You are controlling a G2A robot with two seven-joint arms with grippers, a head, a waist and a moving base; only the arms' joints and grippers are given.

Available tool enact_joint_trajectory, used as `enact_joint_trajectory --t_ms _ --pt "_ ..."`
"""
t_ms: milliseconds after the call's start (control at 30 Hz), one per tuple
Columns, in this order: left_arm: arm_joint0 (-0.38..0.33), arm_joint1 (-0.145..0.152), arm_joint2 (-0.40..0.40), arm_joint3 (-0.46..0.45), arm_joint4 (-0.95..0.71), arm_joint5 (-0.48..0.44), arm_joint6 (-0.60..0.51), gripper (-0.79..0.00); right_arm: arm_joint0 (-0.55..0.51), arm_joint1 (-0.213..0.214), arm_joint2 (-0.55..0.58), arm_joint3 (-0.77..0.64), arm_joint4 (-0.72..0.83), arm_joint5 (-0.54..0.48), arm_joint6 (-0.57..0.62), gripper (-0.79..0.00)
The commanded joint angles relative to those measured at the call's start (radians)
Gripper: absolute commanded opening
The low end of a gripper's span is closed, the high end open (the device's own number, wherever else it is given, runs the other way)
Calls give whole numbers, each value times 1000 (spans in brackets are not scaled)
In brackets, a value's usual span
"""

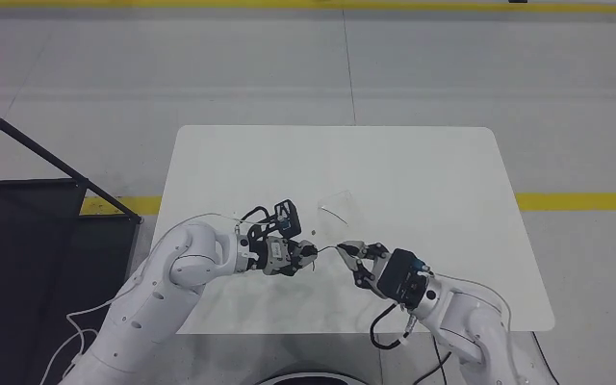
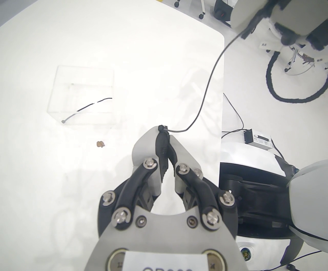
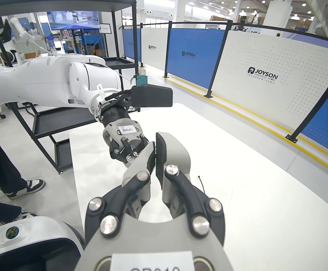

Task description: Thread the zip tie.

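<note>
Left wrist, jaws: the left gripper (image 2: pixel 164 133) sits closest, its black pads pressed together, with the head of the zip tie (image 2: pixel 205 87) pinched at their very tips.
Left wrist, tie: from the jaw tips the zip tie runs sideways, bends, then climbs in one long curve across the edge of the table (image 2: pixel 153 51). It ends at the right gripper (image 2: pixel 256 19), which is blurred and well beyond the jaws.
Left wrist, box: a clear box (image 2: pixel 82 77) stands on the table ahead of the jaws and off to one side, well apart from them. A second tie (image 2: pixel 89 105) lies inside it.
Left wrist, speck: a small brown speck (image 2: pixel 100 144) lies on the table between the clear box and the jaws, nearer the box.
Right wrist, jaws: the right gripper's ribbed pads meet near the tips, with a narrow gap widening below. What they clamp cannot be made out from this side.
Right wrist, ahead: the left gripper is straight in front of these jaw tips, just past them and pointing back toward them.
Right wrist, strand: a thin black strand (image 3: pixel 202 183) shows over the table just beside one finger. I cannot tell which tie it belongs to.
Top, jaws: the two grippers face each other tip to tip over the near part of the table, near but apart. The zip tie spans the gap from one pair of tips to the other.
Top, box: the clear box stands beyond that gap, farther up the table and apart from both jaws.
</note>
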Motion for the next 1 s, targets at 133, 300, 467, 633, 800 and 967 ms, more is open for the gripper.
enact_joint_trajectory --t_ms 133,300,467,633,800,967 --pt "-3 4 7 1 -2 2 1 -785 -6 -1 -4 -6 -15 33 3 -785" --pt "-5 7 13 3 -4 3 3 -785 -13 -2 -8 -12 -31 66 -8 -785" --pt "-9 10 20 4 -4 4 2 -785 -18 -4 -15 -16 -46 94 -14 -785" --pt "-12 12 24 4 -7 6 4 -785 -19 -5 -21 -19 -60 108 -12 -785" --pt "-14 15 27 7 -9 16 11 -785 -13 -4 -26 -19 -80 87 -9 -785" --pt "-16 17 30 7 -12 24 14 -785 -12 -1 -29 -21 -110 57 -17 -785"
